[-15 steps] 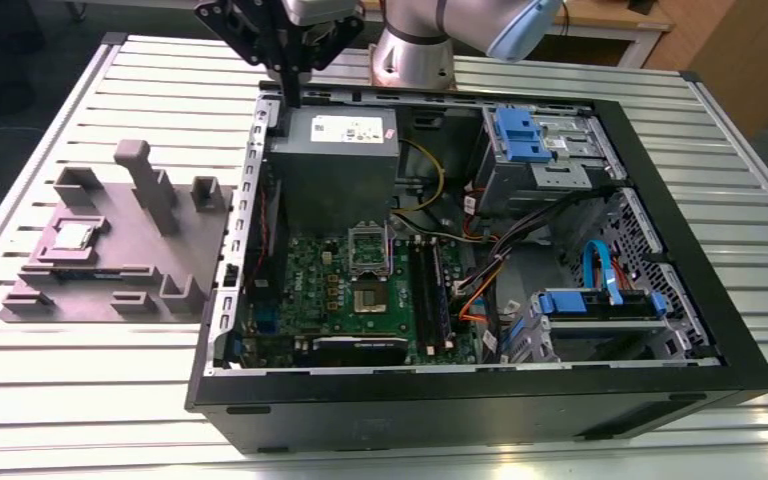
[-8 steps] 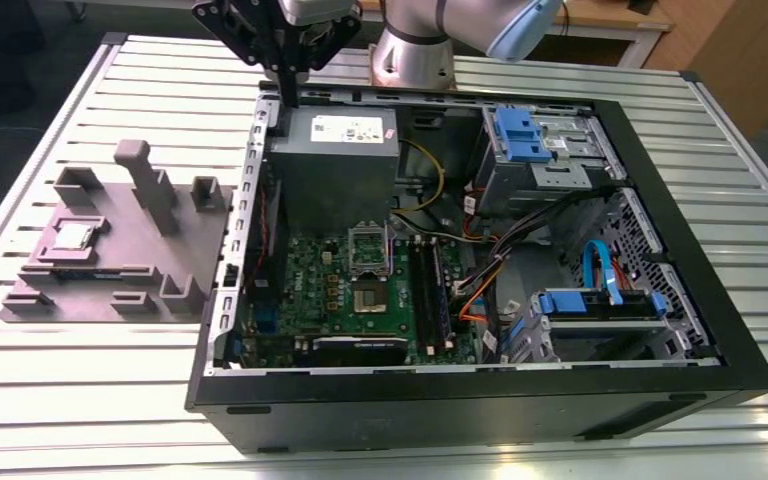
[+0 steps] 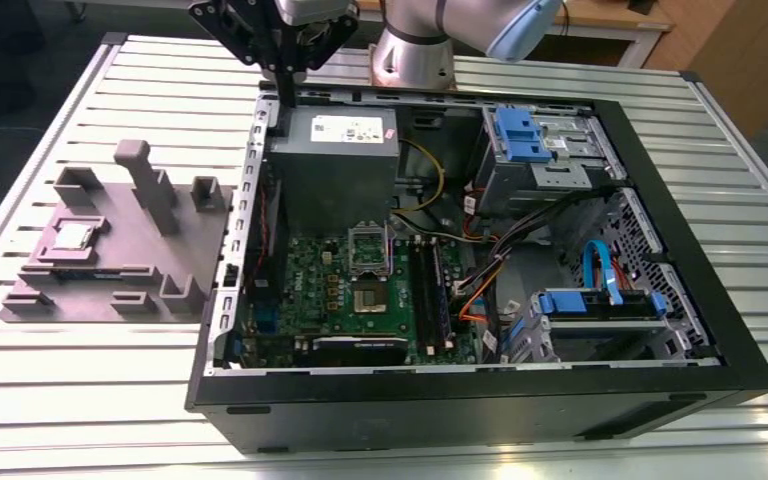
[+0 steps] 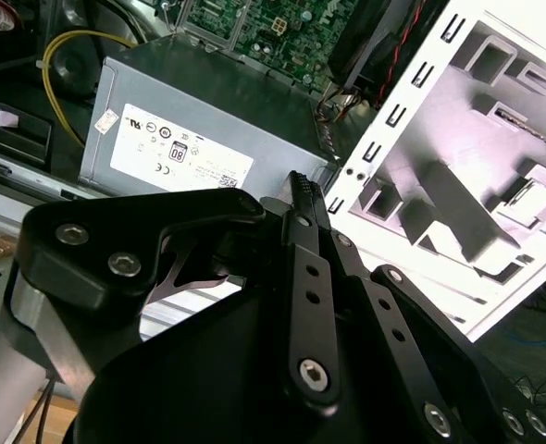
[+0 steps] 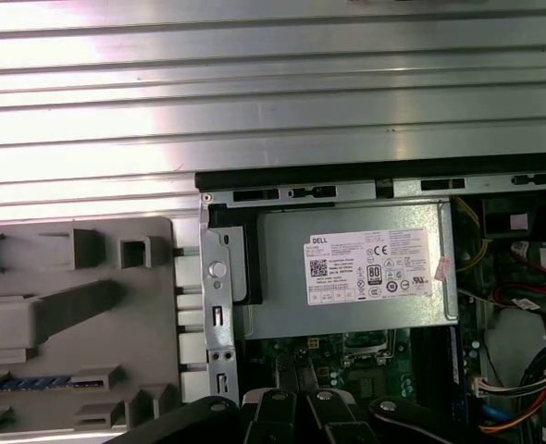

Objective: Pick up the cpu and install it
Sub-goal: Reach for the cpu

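Desktop PC case (image 3: 704, 330) lies on its side with the side panel off and the interior facing up. The gripper (image 3: 281, 100) hangs over the case's far corner. Its fingers are closed together and grip nothing; in the second wrist view the gripper (image 4: 301, 190) shows the same narrow closed stance. Case contents, taken outward from the gripper:

- The grey power supply (image 3: 333, 150) sits directly beneath it, label up, and also shows in the first wrist view (image 5: 347, 277).
- The green motherboard (image 3: 344, 300) lies past the power supply, with the cpu socket (image 3: 368, 295) near its middle.
- A yellow cable (image 3: 418, 165) runs just beside the power supply.
- One blue drive caddy (image 3: 518, 135) is toward the exterior view's right of the gripper.
- A second blue caddy (image 3: 602, 303) is in the corner farthest from the gripper.

The second holder is a grey fixture block (image 3: 157, 260) outside the case, on the exterior view's left. The cpu (image 3: 71, 237) lies flat in a recess of this block with its metal top up. It is well apart from the gripper and untouched.

Both case and fixture rest on a slatted aluminium table (image 3: 91, 400). The arm's base (image 3: 411, 55) stands on the table just behind the case, near the gripper. A wooden desk (image 3: 611, 20) stands beyond the table.
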Controlling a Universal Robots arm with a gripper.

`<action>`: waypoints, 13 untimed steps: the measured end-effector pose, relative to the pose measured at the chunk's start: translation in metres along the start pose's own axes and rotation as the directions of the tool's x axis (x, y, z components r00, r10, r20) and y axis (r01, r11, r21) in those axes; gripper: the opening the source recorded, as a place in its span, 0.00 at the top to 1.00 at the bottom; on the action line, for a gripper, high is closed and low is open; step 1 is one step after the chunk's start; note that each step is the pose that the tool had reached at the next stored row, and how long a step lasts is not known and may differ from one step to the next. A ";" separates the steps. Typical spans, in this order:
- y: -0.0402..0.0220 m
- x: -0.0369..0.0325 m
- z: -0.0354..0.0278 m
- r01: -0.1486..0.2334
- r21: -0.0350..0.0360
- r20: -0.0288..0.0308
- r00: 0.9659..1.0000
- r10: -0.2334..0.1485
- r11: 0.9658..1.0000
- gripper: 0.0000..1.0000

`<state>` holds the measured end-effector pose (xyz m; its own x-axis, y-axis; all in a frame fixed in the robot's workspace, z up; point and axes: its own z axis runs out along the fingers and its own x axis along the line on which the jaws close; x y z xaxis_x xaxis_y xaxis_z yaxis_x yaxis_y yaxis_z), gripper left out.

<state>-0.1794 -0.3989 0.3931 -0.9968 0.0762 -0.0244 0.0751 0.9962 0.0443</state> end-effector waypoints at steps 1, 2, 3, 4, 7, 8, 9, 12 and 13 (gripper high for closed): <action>0.0000 0.0002 0.0000 0.000 0.000 0.000 1.000 0.000 1.000 0.90; -0.0001 0.0007 0.0000 0.000 0.000 0.000 1.000 0.000 1.000 0.90; -0.0001 0.0012 0.0000 0.000 0.000 0.000 1.000 0.000 1.000 0.90; -0.0001 0.0013 0.0000 0.000 0.000 0.000 1.000 0.000 1.000 0.90; -0.0001 0.0019 0.0000 0.000 0.000 0.000 1.000 0.000 1.000 0.90; -0.0003 0.0037 -0.0001 0.000 0.000 0.000 1.000 0.000 1.000 0.90; -0.0004 0.0048 -0.0001 0.000 0.000 0.000 1.000 0.000 1.000 0.90; -0.0004 0.0055 -0.0001 0.000 0.000 0.000 1.000 0.000 1.000 0.90; -0.0004 0.0057 -0.0002 0.000 0.000 0.000 1.000 0.000 1.000 0.90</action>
<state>-0.1852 -0.3989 0.3931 -0.9968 0.0763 -0.0244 0.0751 0.9962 0.0443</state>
